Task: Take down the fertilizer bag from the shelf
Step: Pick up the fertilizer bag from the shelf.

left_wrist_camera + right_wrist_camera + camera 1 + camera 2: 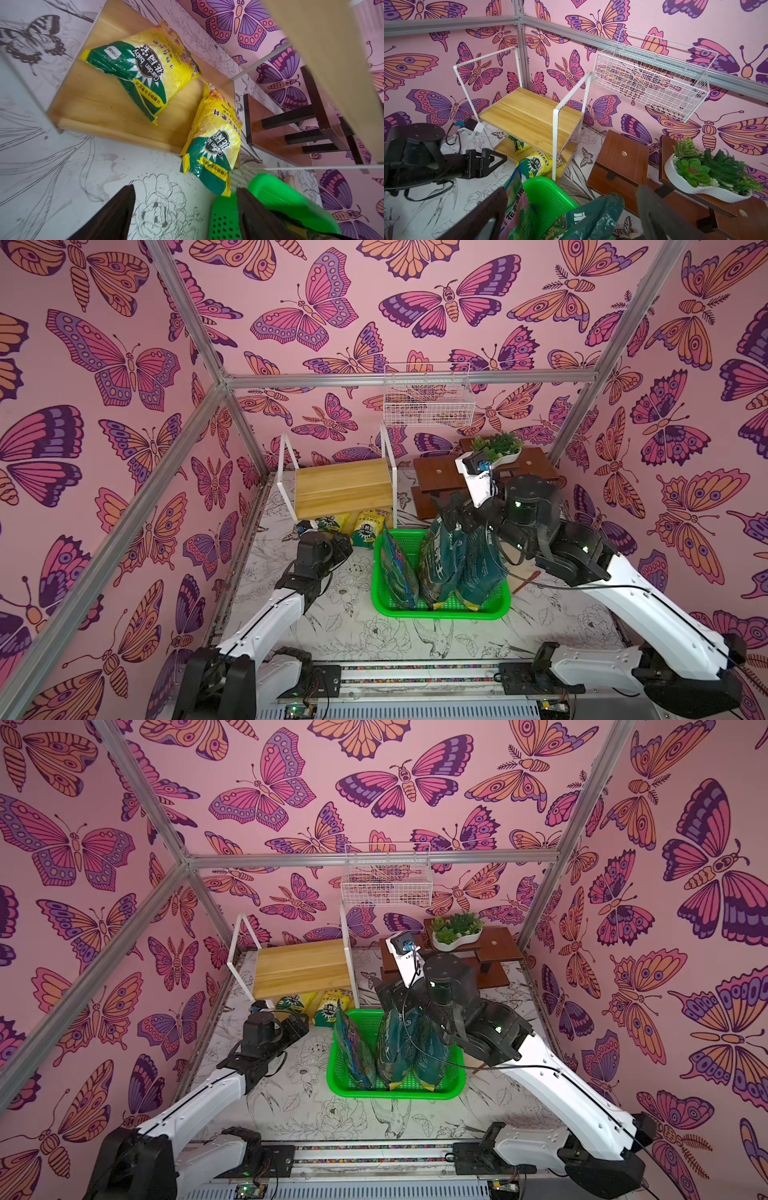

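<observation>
Two fertilizer bags, yellow and green, are on the lower board (99, 108) of the shelf (529, 116). The flat fertilizer bag (141, 76) lies wholly on the wood. The overhanging fertilizer bag (212, 145) juts past the board's front edge over the table (374, 639), just beside the green basket (440, 612). The left gripper (184, 190) hovers low in front of the shelf, facing both bags, jaws apart with nothing between them. The right gripper (571, 190) hangs over the basket, jaws spread wide above the dark green soil bags (444, 564) standing upright in it; whether it touches them cannot be told
</observation>
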`<state>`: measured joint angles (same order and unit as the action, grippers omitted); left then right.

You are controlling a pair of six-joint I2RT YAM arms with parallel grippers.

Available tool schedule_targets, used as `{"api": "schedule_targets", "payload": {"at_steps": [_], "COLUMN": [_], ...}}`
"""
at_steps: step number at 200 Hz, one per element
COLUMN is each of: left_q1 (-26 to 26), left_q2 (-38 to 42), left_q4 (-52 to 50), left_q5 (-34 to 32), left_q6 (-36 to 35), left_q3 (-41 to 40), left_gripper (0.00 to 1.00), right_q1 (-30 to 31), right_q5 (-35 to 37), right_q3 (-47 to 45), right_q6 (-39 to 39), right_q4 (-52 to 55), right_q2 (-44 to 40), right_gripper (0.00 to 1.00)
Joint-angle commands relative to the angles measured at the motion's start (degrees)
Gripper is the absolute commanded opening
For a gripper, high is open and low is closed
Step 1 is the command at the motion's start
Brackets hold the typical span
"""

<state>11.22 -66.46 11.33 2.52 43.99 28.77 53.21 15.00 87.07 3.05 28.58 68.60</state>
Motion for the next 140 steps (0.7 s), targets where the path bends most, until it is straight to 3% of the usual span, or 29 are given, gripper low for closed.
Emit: {"api": "schedule_targets", "payload": {"at_steps": [1,41,100,140], "left_q1": [-2.13,-3.21,-3.25,-3.31], "left_q2": [-7.02,-18.26,-24.35,-26.81], "left_q4": [13.31,16.07,20.43,23.64], "left_q5": [7.83,13.37,14.92,17.28], "left_q6": [2.92,-0.25,1.33,3.17], "left_q3": [0.69,4.38,4.51,4.27], "left_gripper": [0.81,0.8,0.79,0.68], "right_q1": [-0.58,-0.83,-1.35,-1.6], "right_q5": [0.53,0.97,1.02,1.08], "right_q3": [-0.4,-1.41,-1.9,-2.16], "right_q6": [0.12,0.37,0.73,0.82], "right_q4": [0.78,0.43,-0.12,-0.1], "right_q2": [-0.94,-1.79,-1.51,-1.1], "right_gripper": [0.99,0.99,0.99,0.99]}}
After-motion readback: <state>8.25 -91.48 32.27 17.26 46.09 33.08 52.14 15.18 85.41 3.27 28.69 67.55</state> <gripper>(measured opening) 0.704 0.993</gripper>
